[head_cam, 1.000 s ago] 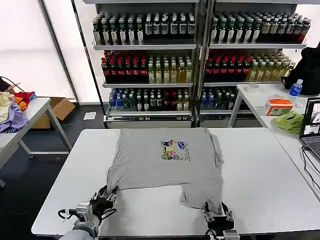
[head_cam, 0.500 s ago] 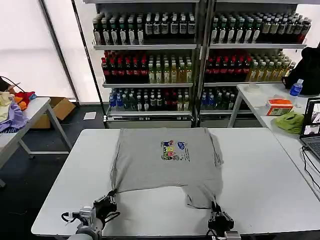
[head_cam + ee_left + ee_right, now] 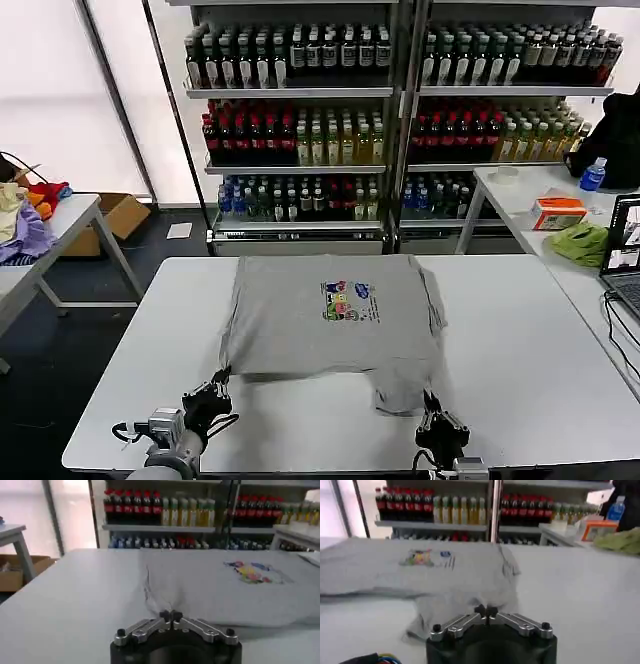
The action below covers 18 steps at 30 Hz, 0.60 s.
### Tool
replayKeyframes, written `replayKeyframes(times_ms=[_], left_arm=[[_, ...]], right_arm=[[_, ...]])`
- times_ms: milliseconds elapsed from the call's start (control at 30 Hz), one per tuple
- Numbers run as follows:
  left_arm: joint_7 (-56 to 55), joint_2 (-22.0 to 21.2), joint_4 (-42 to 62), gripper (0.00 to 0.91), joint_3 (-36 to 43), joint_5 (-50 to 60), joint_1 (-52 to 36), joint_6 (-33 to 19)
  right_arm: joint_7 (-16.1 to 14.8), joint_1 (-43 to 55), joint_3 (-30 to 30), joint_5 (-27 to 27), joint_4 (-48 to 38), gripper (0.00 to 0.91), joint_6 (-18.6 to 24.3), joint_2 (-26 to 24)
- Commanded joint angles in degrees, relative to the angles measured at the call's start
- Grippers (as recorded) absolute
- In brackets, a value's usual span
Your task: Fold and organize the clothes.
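Shirt [image 3: 335,325]: light grey, chest print up, lying flat on the white table [image 3: 520,350], its near hem raised off the surface at both corners. The left gripper [image 3: 208,400] is clamped on the near left hem corner; the right gripper [image 3: 440,432] is clamped on the near right corner. Step in hand, by judgement: the first fold, hem toward collar. The next move calls for lifting both corners evenly and carrying them forward together, keeping the fabric taut.
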Motion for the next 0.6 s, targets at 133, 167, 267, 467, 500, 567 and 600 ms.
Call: replayKeyframes(times_ms=[133,167,267,467,500,567,600], left_arm=[[-1.6,1.2,2.9,0.0,0.6,-3.7,-6.1,-3.5],[-1.5,1.7,3.6,0.0,0.9,-3.3,-7.4,-3.5],[-1.7,2.7,6.3,0.01,1.4,-3.3,-10.8,-3.4],[-1.6,4.4,11.9,0.01,2.1,-2.8,-16.0,-5.0],[-1.6,4.5,12.5,0.01,2.2,-2.9,-16.3,-5.2],[-1.6,4.6,14.4,0.0,2.2,-3.1,-18.8,-5.5],[-1.6,4.5,15.1,0.0,2.3,-3.2,-19.4,-5.5]], right_arm=[[-5.2,10.7,2.4,0.9,-4.3,0.0,1.6,-1.8],[-5.0,11.9,2.4,1.3,-4.8,0.0,1.2,-2.2],[-4.4,16.2,2.3,2.2,-6.7,0.0,0.0,-2.7],[-6.3,25.3,1.5,2.7,-15.0,0.0,-1.0,-2.9],[-6.4,26.1,1.3,2.8,-15.6,0.0,-1.3,-2.9],[-6.3,29.3,0.6,3.3,-17.8,0.0,-1.9,-3.2],[-6.2,30.6,0.3,3.4,-18.3,0.0,-2.0,-3.4]])
